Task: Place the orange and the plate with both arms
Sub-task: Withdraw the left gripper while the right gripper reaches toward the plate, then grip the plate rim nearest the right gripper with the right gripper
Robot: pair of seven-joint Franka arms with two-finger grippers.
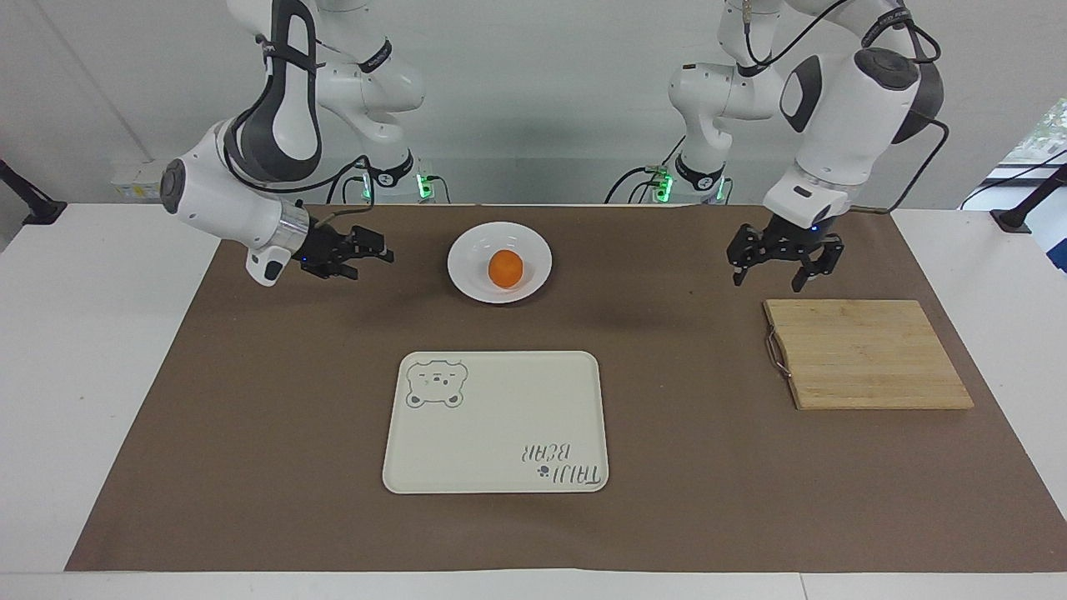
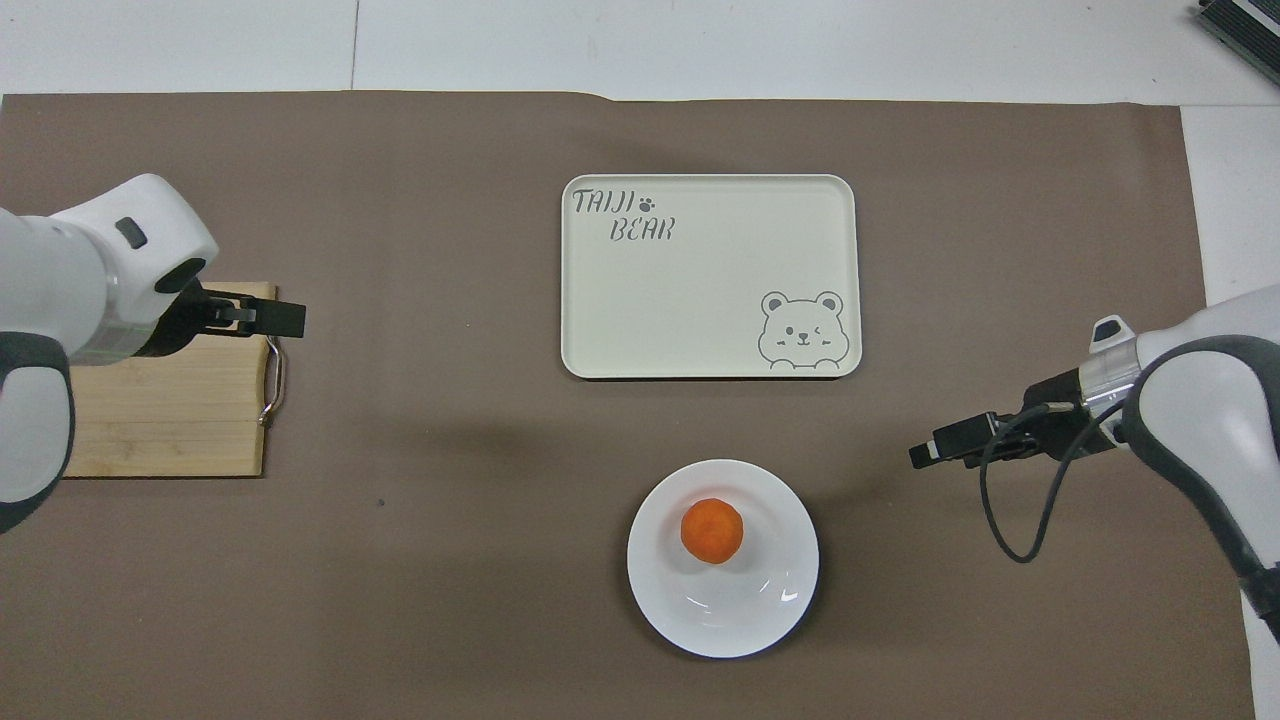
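The orange point(image 1: 505, 268) point(image 2: 711, 530) lies in the middle of the white plate point(image 1: 467, 271) point(image 2: 740, 615), which rests on the brown mat close to the robots. My left gripper point(image 1: 779, 279) point(image 2: 290, 318) hangs open and empty in the air over the handle edge of the cutting board, well away from the plate. My right gripper point(image 1: 385, 252) point(image 2: 918, 456) is well above the mat beside the plate, toward the right arm's end. It points mostly down, tilted toward the plate, open, with a gap between it and the rim.
A cream tray point(image 1: 500, 467) point(image 2: 710, 330) with a bear drawing lies mid-mat, farther from the robots than the plate. A bamboo cutting board point(image 1: 867, 354) point(image 2: 150, 420) with a metal handle sits toward the left arm's end.
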